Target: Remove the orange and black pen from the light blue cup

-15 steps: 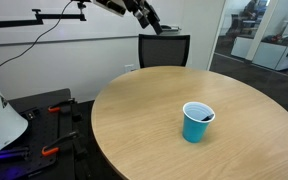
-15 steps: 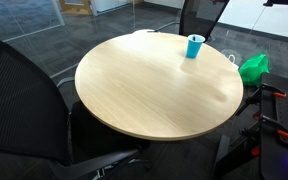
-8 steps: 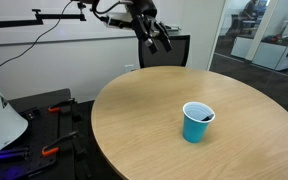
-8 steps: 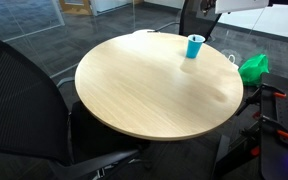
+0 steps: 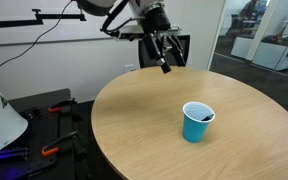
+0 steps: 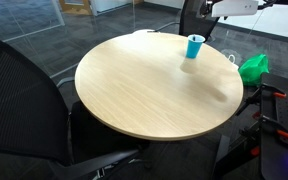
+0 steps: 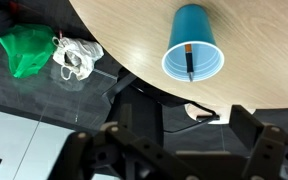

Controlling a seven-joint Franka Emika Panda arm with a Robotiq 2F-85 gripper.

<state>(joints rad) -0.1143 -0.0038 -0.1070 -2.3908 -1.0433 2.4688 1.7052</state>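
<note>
The light blue tapered plastic cup (image 5: 197, 125) stands upright near the round wooden table's (image 5: 134, 110) edge, and the thin orange and black pen (image 7: 190, 62) leans inside it. Beyond, above the far edge, I hold the gripper (image 5: 165, 63) high, jaws spread and empty, ready for the approach.

Round wooden table (image 5: 144, 120), light tan top with visible grain and a thin darker edge band, seen in both exterior views (image 6: 154, 95); the wrist view catches only one curved section of its edge (image 7: 124, 40). The only thing standing directly on it is the light blue cup (image 5: 196, 124), upright, rim up, wider at the top, paler blue inside. The cup sits off-centre, close to the table's rim in an exterior view (image 6: 195, 46) and in the wrist view (image 7: 192, 35).
</note>
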